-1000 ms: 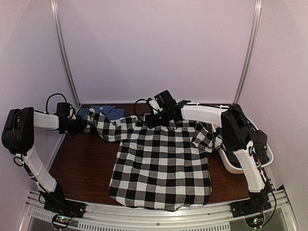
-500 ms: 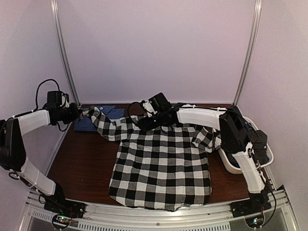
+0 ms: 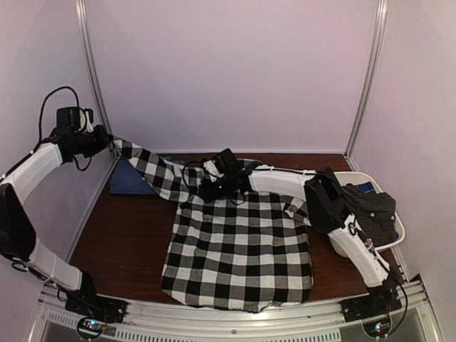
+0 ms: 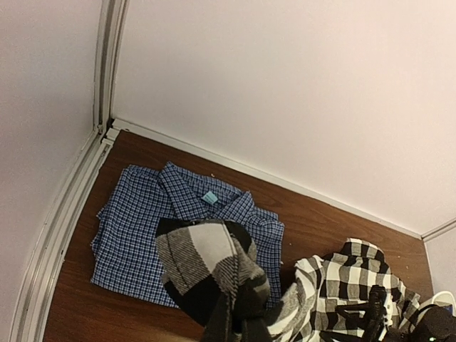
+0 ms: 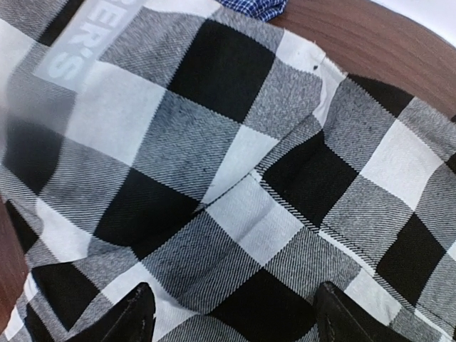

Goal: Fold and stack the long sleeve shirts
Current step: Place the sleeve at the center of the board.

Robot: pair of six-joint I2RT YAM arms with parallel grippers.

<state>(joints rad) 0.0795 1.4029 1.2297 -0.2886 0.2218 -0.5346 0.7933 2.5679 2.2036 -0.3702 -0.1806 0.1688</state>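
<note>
The black-and-white checked shirt [image 3: 242, 239] lies spread flat on the table, collar at the back. My left gripper [image 3: 102, 141] is shut on its left sleeve cuff [image 4: 206, 267] and holds it up high at the far left, so the sleeve [image 3: 153, 171] is stretched out. My right gripper [image 3: 216, 187] is open, fingers [image 5: 135, 317] spread and down on the checked cloth [image 5: 214, 178] by the collar. The dark blue shirt [image 4: 142, 228] lies folded at the back left, under the raised sleeve. The dark charcoal dotted shirt [image 3: 375, 206] lies in the basket.
The white oval basket [image 3: 356, 249] stands at the table's right edge, beside my right arm. Walls and metal frame posts [image 3: 91, 71] close in the back and sides. Bare brown table [image 3: 117, 242] shows left of the checked shirt.
My left gripper has risen with the cuff, pulling the sleeve taut. My right gripper has slid a little left along the collar.
</note>
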